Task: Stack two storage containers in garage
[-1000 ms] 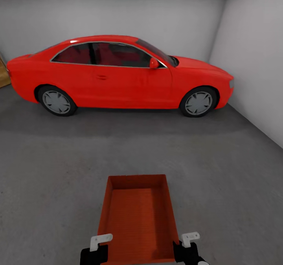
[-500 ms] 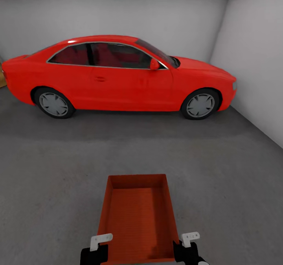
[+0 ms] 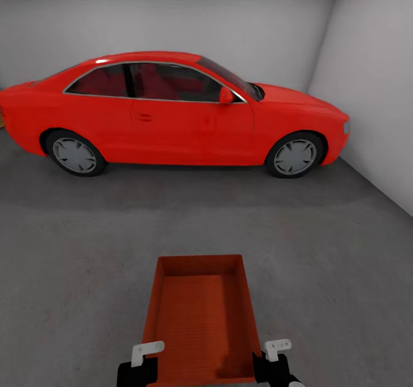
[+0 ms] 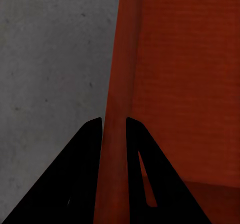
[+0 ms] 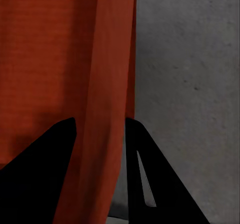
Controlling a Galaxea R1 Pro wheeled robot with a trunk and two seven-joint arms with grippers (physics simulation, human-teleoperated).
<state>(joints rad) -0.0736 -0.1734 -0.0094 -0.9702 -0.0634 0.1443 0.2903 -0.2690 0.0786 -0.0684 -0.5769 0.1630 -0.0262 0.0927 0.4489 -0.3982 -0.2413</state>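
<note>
Sitting low in the head view, an orange-red storage container (image 3: 199, 318) is being held out over the garage floor (image 3: 86, 272), its open top facing up and its ribbed base showing inside. Its near end is just inside the lower edge of the picture, so that end can be seen. The left gripper (image 3: 139, 364) is clamping the container's left wall: in the left wrist view its two dark fingers (image 4: 80, 174) are pressing either side of the thin wall. The right gripper (image 3: 277, 361) is pinching the right wall the same way, with a finger (image 5: 45, 169) on the inner face and the other outside. Both arms are mostly cut off. Beyond the container, well apart, a glossy red car (image 3: 172, 111) is standing side-on before the white back wall (image 3: 172, 25), its tail clipped by the picture's left edge.
</note>
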